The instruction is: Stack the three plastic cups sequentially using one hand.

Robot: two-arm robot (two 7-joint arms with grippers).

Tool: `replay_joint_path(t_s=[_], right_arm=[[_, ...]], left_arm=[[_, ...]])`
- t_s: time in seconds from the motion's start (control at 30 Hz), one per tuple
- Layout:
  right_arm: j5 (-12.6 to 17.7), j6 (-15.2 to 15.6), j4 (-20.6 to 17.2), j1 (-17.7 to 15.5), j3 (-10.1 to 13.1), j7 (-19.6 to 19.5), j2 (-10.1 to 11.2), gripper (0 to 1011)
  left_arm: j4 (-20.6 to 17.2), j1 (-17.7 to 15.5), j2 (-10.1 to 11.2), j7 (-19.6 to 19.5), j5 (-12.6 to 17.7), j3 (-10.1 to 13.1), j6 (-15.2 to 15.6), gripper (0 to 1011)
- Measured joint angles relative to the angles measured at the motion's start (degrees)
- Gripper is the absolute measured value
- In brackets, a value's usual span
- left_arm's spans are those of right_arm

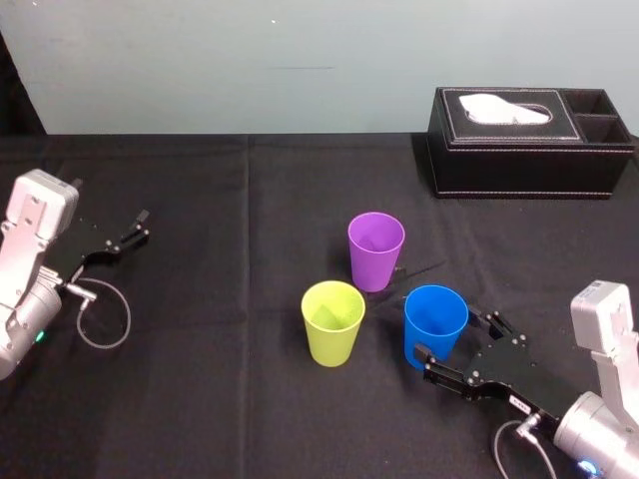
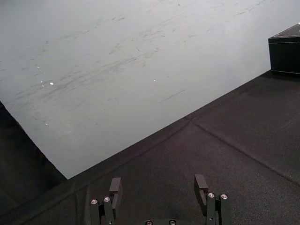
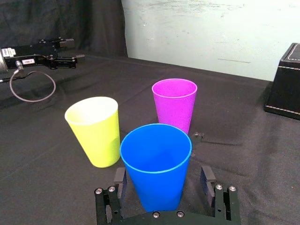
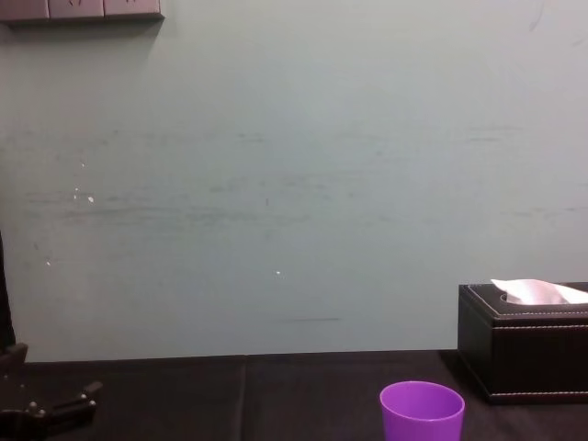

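Three cups stand upright in a loose cluster mid-table: the purple cup [image 1: 375, 249] farthest back, the yellow-green cup [image 1: 332, 321] front left, the blue cup [image 1: 434, 324] front right. My right gripper [image 1: 459, 341] is open and straddles the blue cup low down, one finger on each side. In the right wrist view the blue cup [image 3: 156, 159] stands between the fingers [image 3: 119, 176] with a small gap on both sides; the yellow-green cup [image 3: 94, 130] and purple cup [image 3: 174, 104] stand behind it. The left gripper [image 1: 135, 232] rests open at the table's left, nothing between its fingertips [image 2: 115, 187].
A black leather tissue box [image 1: 524, 140] sits at the back right, well behind the cups. A cable loop [image 1: 105, 319] lies beside the left arm. Black cloth covers the table [image 1: 230, 399], with a pale wall behind it. The chest view catches the purple cup's rim [image 4: 422, 412].
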Motion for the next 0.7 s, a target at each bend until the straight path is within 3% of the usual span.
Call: replay_joint_path(t_s=[0.7], right_arm=[[-2.0,1.1,1.8,3.2,-2.1,-0.3,-1.1,1003]], left_arm=[[0.0,0.0,0.0,0.0,0.0,0.0,0.0,1011]])
